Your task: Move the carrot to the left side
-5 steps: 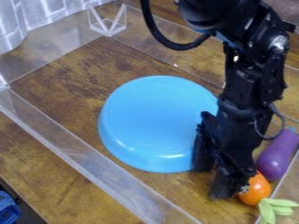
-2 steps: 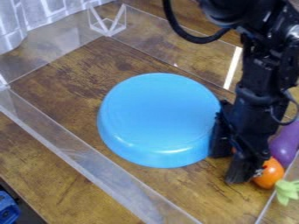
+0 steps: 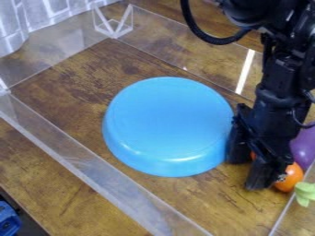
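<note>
- Trouble, as I judged it, lay in how far the carrot (image 3: 285, 179) sat toward the right edge of the surface (image 3: 74, 88), close to the front right corner, with only a sliver of orange showing past the gripper (image 3: 264, 175).
- I could not tell whether the jaws were released or clenched; the dark fingers hid their own gap, and the carrot looked to be touching them or just beside them.
- If the jaws only pinched the rounded body off-centre, I expected the carrot could squirt out toward the clear wall (image 3: 87, 171) at the right edge, where a second try would be cramped.
- The eggplant (image 3: 303, 146) lay just behind the carrot, against the right edge, and I feared the jaws might nudge it or close on it instead.
- A green leafy top (image 3: 305, 193) showed at the right edge just past the orange; gripping that soft part alone would, I thought, let the toy swing or drop.
- The blue plate (image 3: 167, 124) lay upside down in the middle of the surface, squarely between the carrot and the left side, with the gripper touching or nearly touching its right rim.
- Dragging the carrot low toward the left would, I judged, have run it into that rim or shoved the plate along; it needed lifting clear over.
- The left side of the surface showed bare wood to set it down on.
</note>
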